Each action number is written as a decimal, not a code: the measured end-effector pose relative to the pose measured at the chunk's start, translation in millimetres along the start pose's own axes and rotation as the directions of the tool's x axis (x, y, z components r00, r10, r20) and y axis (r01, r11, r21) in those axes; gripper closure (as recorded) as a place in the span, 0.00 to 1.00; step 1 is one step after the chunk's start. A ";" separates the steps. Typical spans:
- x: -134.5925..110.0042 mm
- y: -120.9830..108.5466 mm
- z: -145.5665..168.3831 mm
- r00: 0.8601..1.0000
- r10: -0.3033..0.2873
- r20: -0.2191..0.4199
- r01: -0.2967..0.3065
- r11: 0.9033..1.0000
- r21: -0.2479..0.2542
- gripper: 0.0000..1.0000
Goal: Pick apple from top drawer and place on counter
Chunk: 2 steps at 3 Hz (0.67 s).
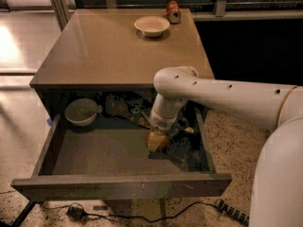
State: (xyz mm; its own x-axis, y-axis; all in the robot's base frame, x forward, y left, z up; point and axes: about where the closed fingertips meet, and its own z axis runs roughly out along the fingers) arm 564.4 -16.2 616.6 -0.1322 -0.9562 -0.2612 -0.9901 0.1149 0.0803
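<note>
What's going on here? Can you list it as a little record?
drawer: top drawer, pulled open
gripper: gripper down inside the drawer, right at the apple
also in drawer: grey bowl, back left
counter: counter holds a pale bowl and a can near its far edge
apple on counter: not yet

Lighting: dim, warm, indoor. Brightest patch: glare on the floor (16, 46) at 9 to 10 o'clock. Counter (118, 51): soft sheen, small shadow beneath the bowl (151, 25). Top drawer (118, 186): rear in deep shadow under the counter. Gripper (157, 135): inside the drawer at 6 o'clock of centre, dimly lit, by the apple (156, 143). Background at 2 o'clock: near black.
</note>
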 end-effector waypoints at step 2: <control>0.2 -0.4 1.4 1.000 0.000 -0.002 0.000 1.000 -0.005 1.00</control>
State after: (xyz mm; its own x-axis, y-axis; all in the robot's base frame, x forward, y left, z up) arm 564.7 -16.0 615.2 -0.1324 -0.9568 -0.2590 -0.9898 0.1140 0.0850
